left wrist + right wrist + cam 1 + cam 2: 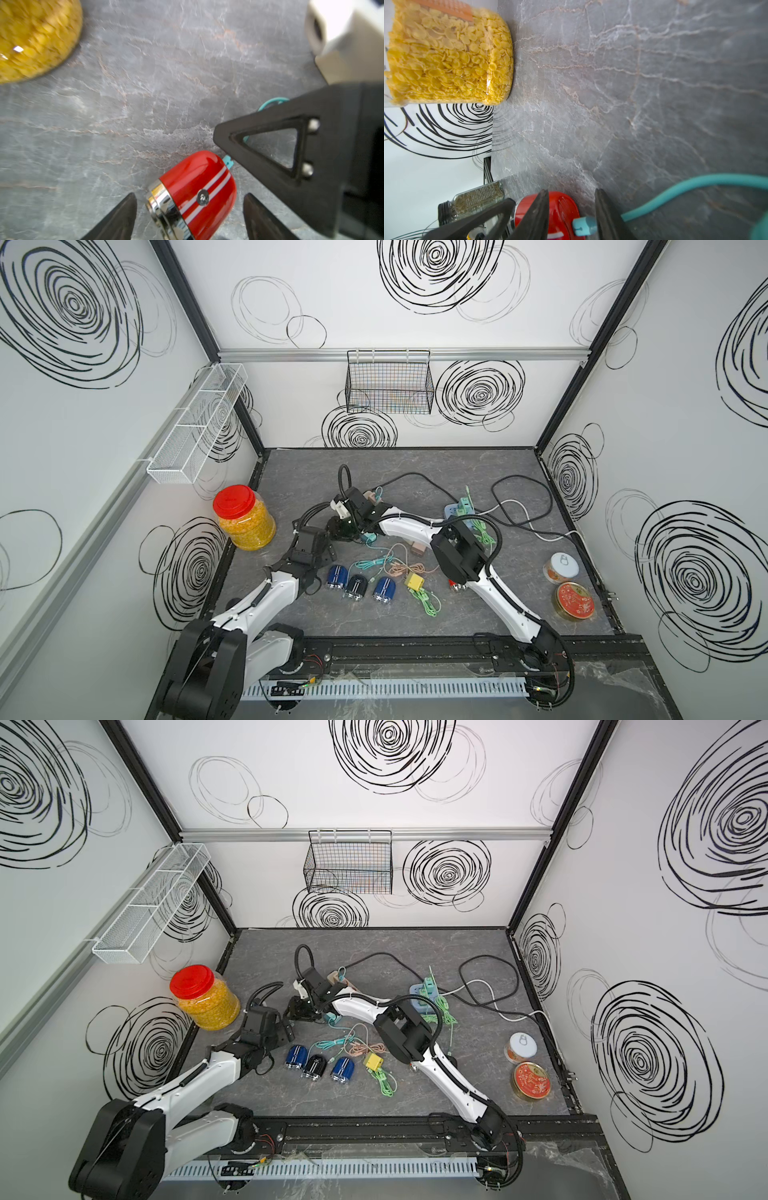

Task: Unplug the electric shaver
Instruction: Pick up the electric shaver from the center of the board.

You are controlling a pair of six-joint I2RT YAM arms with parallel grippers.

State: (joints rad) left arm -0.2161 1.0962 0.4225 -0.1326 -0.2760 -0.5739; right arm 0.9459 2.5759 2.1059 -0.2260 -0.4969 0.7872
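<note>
The red electric shaver with white stripes and a chrome head [197, 193] lies on its side on the grey marble-patterned tabletop [415, 614], toward its left edge, near the clear jar of yellow flakes with a red lid [245, 518]. The left gripper [189, 195] straddles it, fingers wide and clear of the body on both sides. At the shaver's rear end sits the teal plug [583, 225] of a teal cable [695, 182]; whether it is seated in the socket cannot be told. The right gripper [571, 191] has its fingers parted around that plug, a gap showing on one side.
</note>
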